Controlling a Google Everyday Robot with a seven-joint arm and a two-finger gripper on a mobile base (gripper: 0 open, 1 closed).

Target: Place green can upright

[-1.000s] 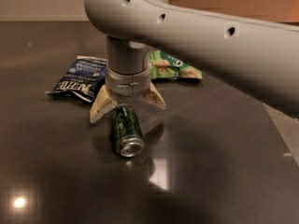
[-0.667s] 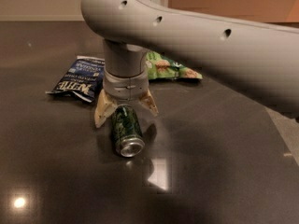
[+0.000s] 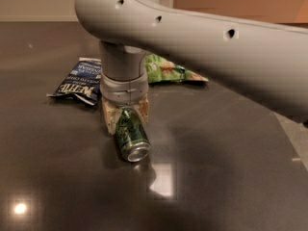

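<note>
Green can (image 3: 132, 139) lying on its side on the dark table (image 3: 231, 177). Its long axis runs from under the gripper toward the onlooker and slightly right, with the silver top at the near end. The gripper (image 3: 126, 121) points straight down over the can's far half. Its two cream fingers (image 3: 109, 120) are drawn narrow against the can's flanks, set across the axis. Judged: uprighting calls for a lift and a quarter turn, base downward. A blue bag (image 3: 77, 83) and a green snack bag (image 3: 168, 71) lie behind, apart from the can.
</note>
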